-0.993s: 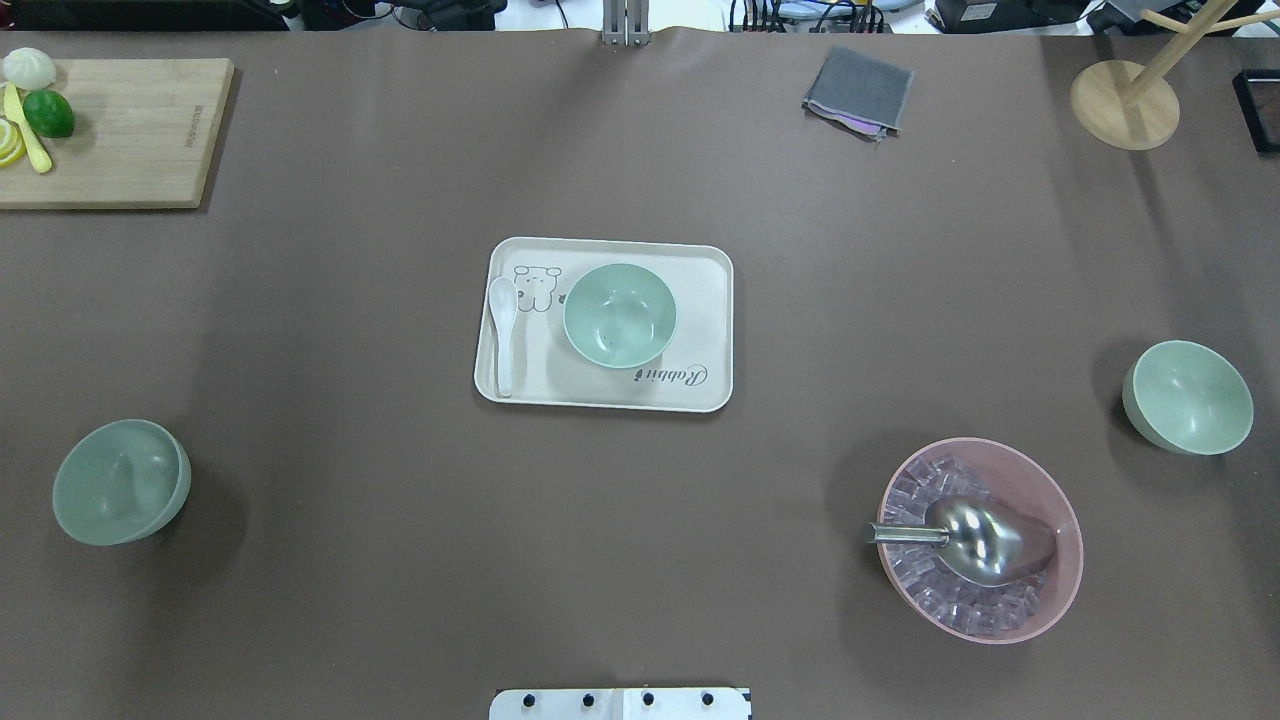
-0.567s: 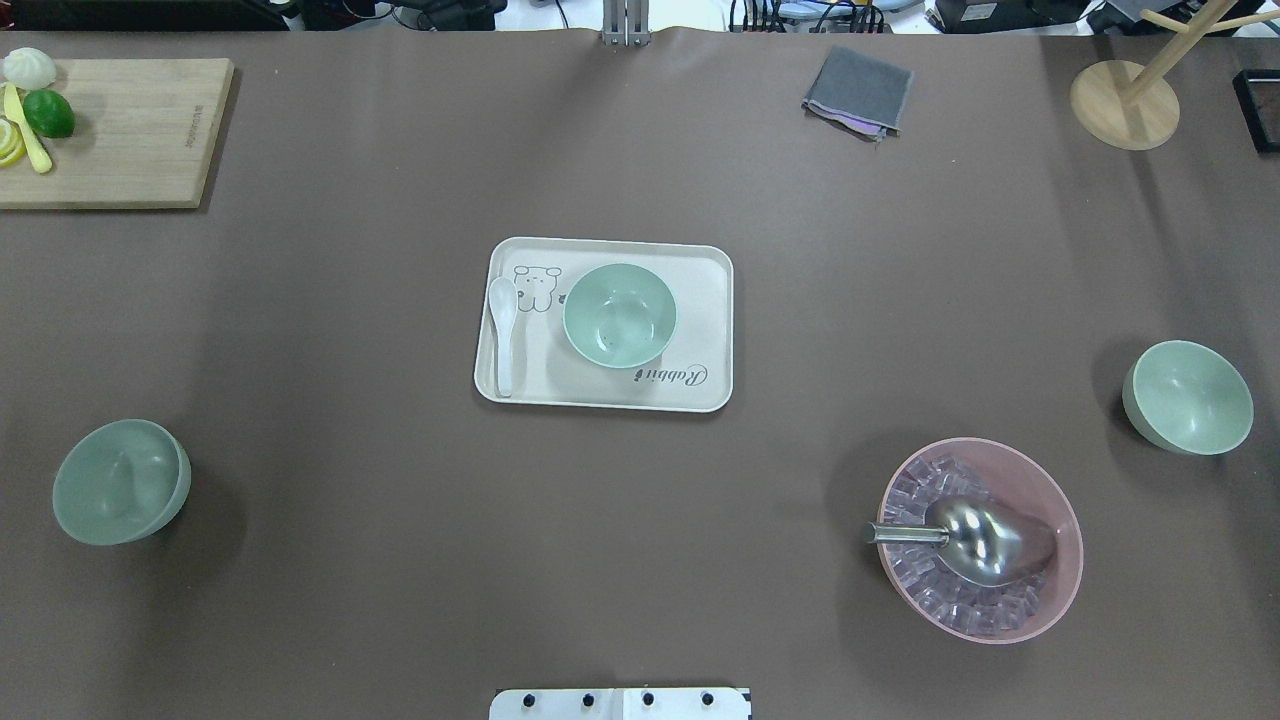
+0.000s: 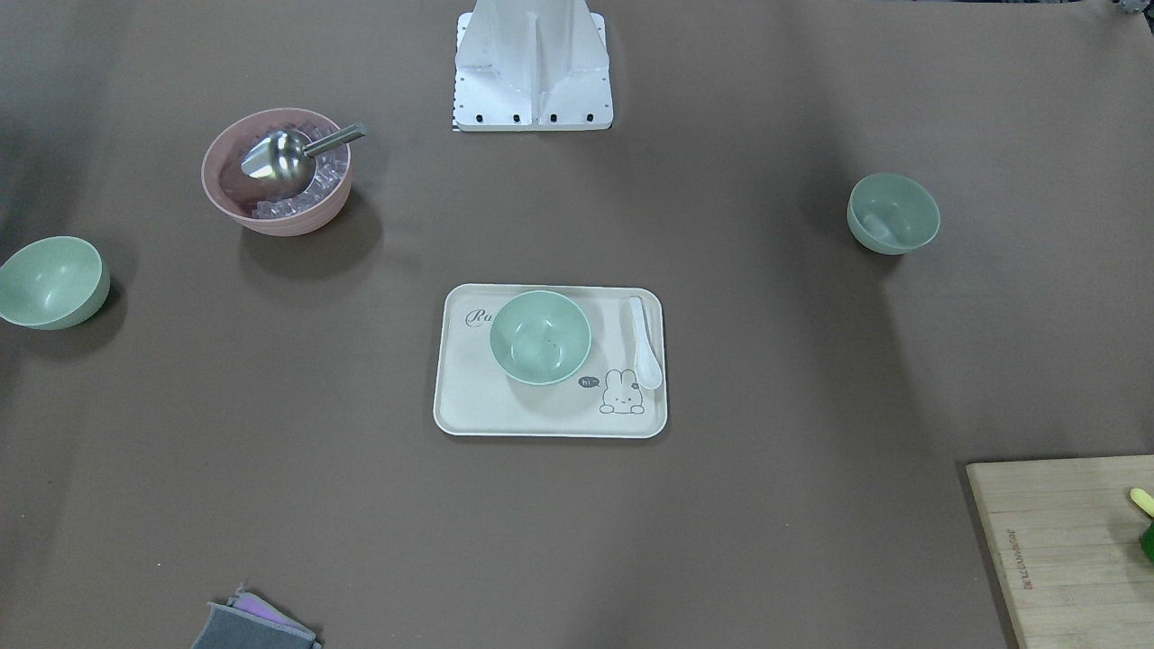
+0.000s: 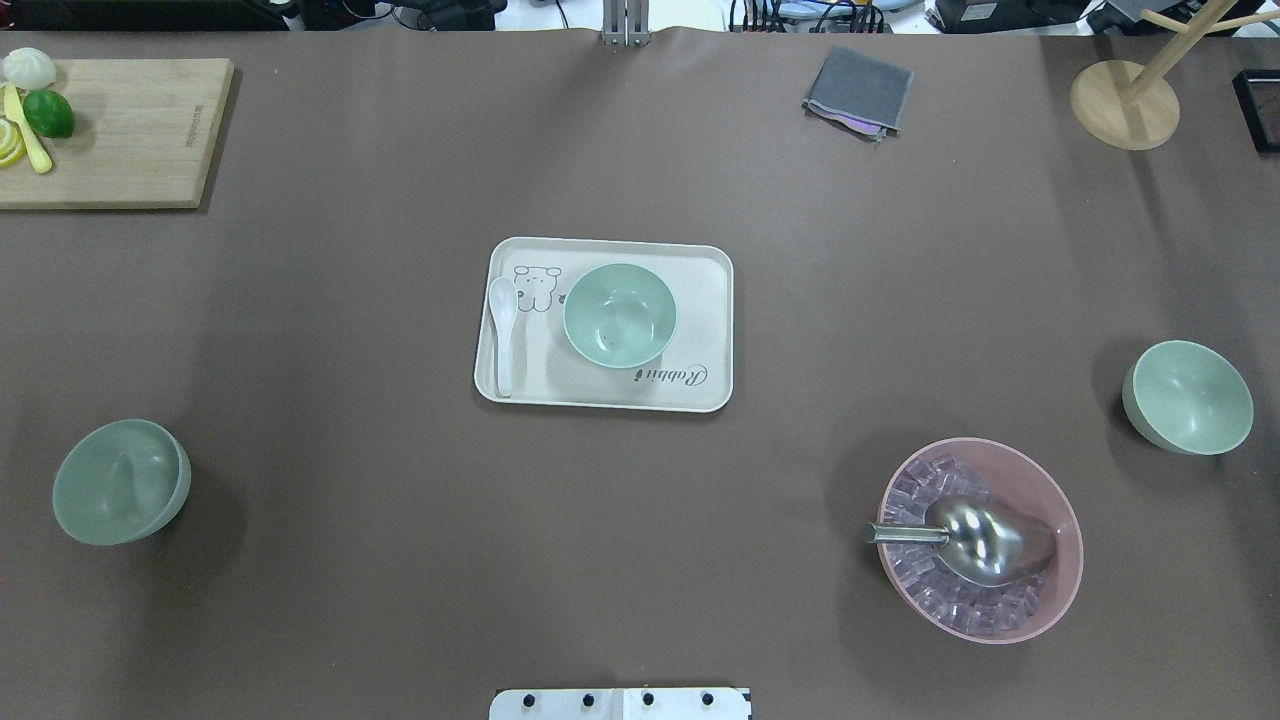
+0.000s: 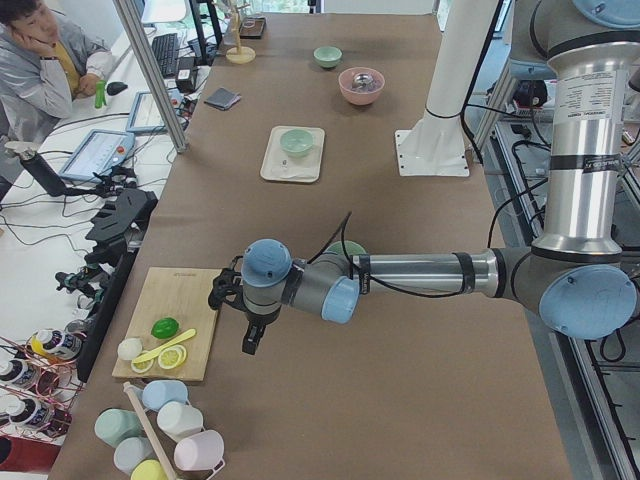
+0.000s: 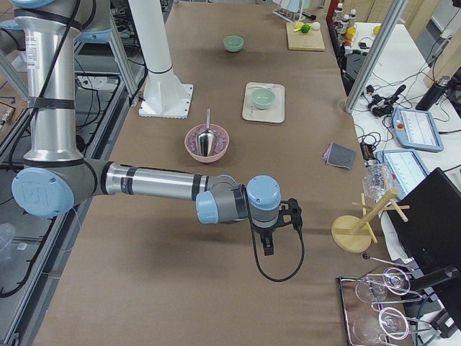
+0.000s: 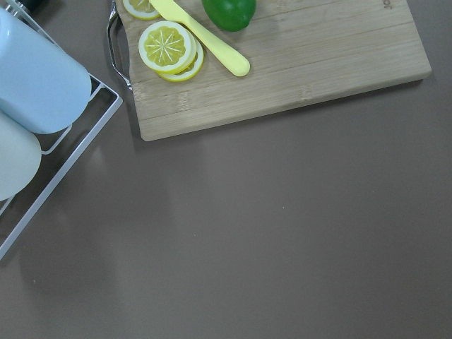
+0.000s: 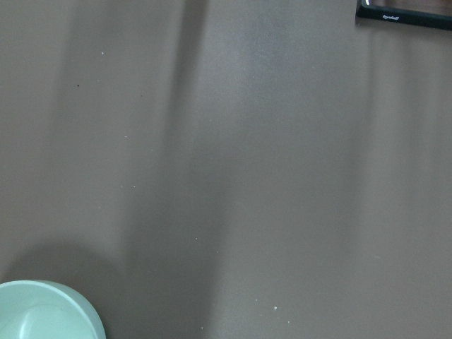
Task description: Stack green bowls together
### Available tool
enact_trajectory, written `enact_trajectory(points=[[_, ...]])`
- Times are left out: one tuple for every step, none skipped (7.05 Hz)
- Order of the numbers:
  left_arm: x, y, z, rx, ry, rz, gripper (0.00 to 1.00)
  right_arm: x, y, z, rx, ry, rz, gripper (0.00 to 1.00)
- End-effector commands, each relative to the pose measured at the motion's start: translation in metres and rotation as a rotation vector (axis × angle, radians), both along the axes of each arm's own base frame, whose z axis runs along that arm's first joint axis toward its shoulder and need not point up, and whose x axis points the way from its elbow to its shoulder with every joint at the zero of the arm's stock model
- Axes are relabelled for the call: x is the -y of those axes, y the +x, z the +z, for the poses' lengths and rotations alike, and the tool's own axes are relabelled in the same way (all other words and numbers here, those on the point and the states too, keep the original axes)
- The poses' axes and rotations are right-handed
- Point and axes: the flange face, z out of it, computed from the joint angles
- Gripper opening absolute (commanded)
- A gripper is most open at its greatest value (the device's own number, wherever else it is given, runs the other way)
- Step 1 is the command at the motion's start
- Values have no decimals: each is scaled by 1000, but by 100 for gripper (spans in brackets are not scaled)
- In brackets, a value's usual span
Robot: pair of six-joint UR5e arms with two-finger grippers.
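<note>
Three pale green bowls stand apart on the table. One point(image 4: 619, 315) sits on the cream tray point(image 4: 700, 300) at the centre. One point(image 4: 120, 482) is at the near left, and one point(image 4: 1187, 397) is at the right. The front-facing view shows them too: the tray bowl point(image 3: 540, 336), my left-side bowl point(image 3: 892, 213) and my right-side bowl point(image 3: 52, 281). My left gripper point(image 5: 250, 340) hangs beyond the left bowl, near the cutting board. My right gripper point(image 6: 268, 246) hangs beyond the right bowl, whose rim shows in the right wrist view point(image 8: 42, 314). I cannot tell whether either gripper is open or shut.
A pink bowl point(image 4: 1060, 560) with ice and a metal scoop stands at the near right. A white spoon point(image 4: 502, 330) lies on the tray. A cutting board point(image 4: 115, 130) with lime and lemon is far left, a grey cloth point(image 4: 858, 90) and a wooden stand point(image 4: 1124, 104) far right.
</note>
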Motion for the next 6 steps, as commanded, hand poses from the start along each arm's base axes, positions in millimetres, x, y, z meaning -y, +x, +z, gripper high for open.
enact_trajectory(points=[[0,1,-3,-7,8,4,99,-4,-4,-3,60,18,-14,100],[0,2,-4,-14,8,6,98,-5,-7,-6,92,17,-21,100],[1,2,-5,-15,14,6,99,-3,-15,-11,103,25,-39,100],[1,2,-6,-15,21,5,99,0,-39,-15,105,20,-80,100],[1,2,-7,-14,24,4,99,4,-67,-30,119,-53,-56,100],[1,4,-5,-14,22,9,99,3,-105,-31,88,-138,-46,99]])
